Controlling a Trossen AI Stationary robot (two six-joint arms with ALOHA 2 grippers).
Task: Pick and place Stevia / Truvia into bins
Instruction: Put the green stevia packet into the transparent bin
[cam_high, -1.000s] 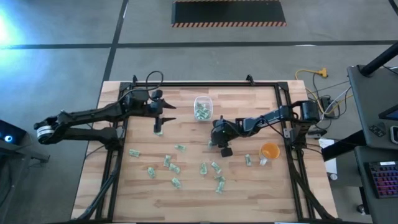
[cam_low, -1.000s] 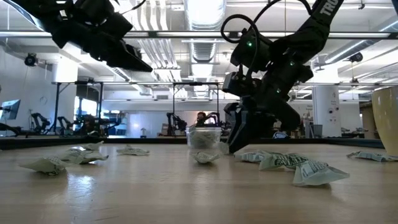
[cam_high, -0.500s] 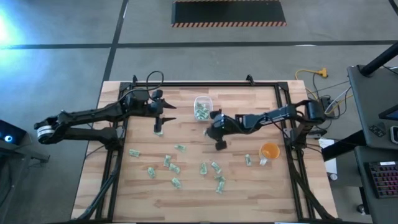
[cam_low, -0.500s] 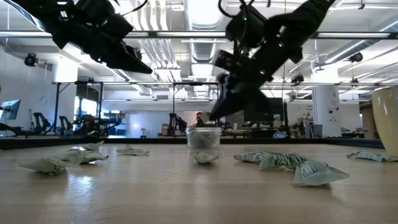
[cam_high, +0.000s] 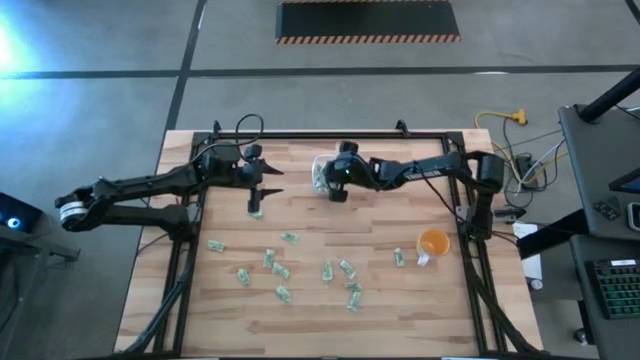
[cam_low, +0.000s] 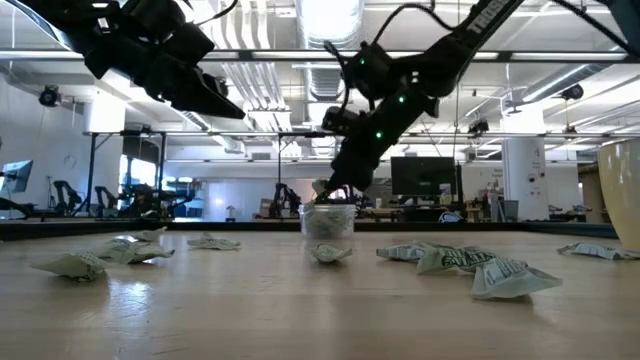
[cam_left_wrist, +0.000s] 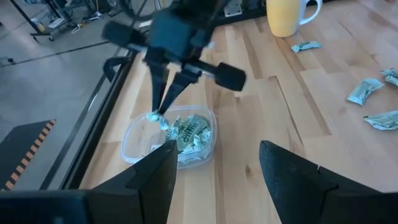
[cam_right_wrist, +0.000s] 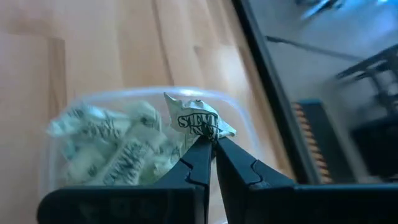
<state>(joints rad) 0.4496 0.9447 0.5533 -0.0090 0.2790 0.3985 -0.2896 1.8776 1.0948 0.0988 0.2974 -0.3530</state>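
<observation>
So, from the high view the right end effector (cam_high: 327, 180) was reaching over the clear bin (cam_high: 322, 172) near the far side of the worktop (cam_high: 400, 300), while the left end effector (cam_high: 262, 180) hung off to the bin's left, well apart from it. A bunch of loose Stevia packets (cam_high: 285, 268) lay scattered on the near half, with an orange cup (cam_high: 433, 242) off to the right.

Low view: the right end effector (cam_low: 327, 190) was tipped down just above the bin (cam_low: 327, 221), which already had packets in it.

Left wrist view showed its own fingers (cam_left_wrist: 155, 180) spread apart with nothing between them, and the other arm's tips pinching a crumpled packet (cam_left_wrist: 155, 118) over the bin (cam_left_wrist: 169, 138).

Right wrist view: fingers (cam_right_wrist: 198, 165) clenched on that packet (cam_right_wrist: 199, 123), held just above the bin's (cam_right_wrist: 62, 180) pile.
</observation>
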